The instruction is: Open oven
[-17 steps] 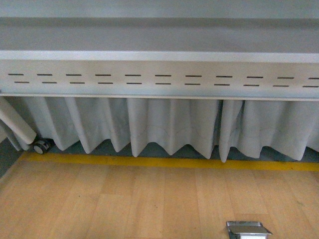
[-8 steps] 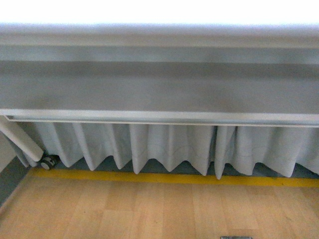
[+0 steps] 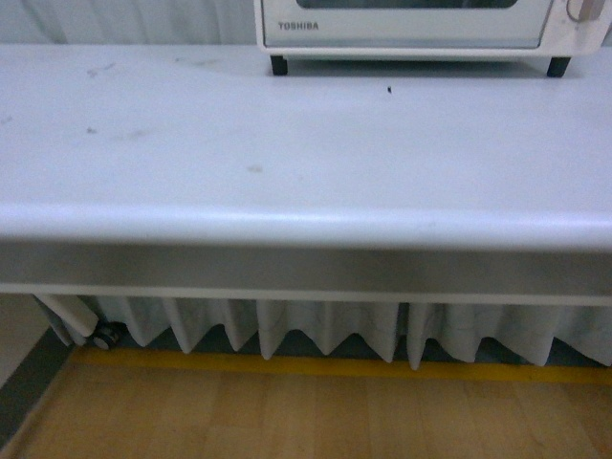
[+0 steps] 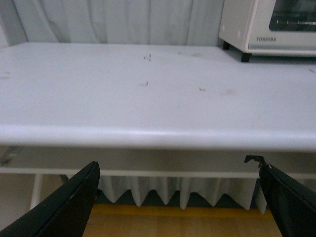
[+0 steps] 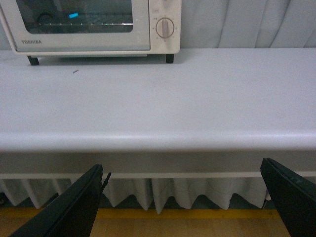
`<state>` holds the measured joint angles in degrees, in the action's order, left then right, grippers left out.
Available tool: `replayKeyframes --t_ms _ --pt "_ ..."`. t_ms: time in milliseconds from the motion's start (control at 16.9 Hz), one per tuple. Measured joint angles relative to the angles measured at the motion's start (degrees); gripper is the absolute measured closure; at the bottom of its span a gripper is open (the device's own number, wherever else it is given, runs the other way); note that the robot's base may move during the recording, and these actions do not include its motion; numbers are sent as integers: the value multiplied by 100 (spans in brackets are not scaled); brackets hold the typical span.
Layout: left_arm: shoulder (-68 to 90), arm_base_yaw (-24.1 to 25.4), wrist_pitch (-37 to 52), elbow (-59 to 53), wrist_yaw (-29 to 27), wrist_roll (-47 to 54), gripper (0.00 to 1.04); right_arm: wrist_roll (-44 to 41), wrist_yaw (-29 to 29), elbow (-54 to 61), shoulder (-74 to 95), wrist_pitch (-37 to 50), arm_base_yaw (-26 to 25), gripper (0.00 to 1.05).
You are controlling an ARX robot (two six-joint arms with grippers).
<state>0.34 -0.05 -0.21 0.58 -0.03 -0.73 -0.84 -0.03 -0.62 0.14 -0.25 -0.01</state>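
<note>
The cream-white TOSHIBA oven (image 3: 411, 29) stands at the back of the white table, right of centre, with only its lower strip and black feet in the front view. The right wrist view shows its glass door (image 5: 74, 19) shut, with a wire rack behind the glass and a round knob (image 5: 165, 26) beside it. In the left wrist view only the oven's (image 4: 269, 24) near corner shows. Both grippers hang in front of the table's near edge, below the tabletop and far from the oven. The left gripper (image 4: 177, 170) is open and empty. The right gripper (image 5: 181, 168) is also open and empty.
The white table (image 3: 287, 143) has a thick rounded front edge (image 3: 306, 225). A pleated white cloth (image 3: 325, 330) hangs beneath it. On the wooden floor (image 3: 287, 421) a yellow line (image 3: 316, 365) runs along the table. A caster wheel (image 3: 103, 336) sits at the lower left.
The front view has risen. Earlier it showed the table's front panel, the cloth and the floor. Now the tabletop and the oven's base show, and the floor box is out of frame.
</note>
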Motion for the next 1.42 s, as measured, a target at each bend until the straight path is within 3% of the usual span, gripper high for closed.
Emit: replayKeyframes --t_ms 1424 --pt "0 0 0 2 2 13 7 0 2 0 7 2 0 6"
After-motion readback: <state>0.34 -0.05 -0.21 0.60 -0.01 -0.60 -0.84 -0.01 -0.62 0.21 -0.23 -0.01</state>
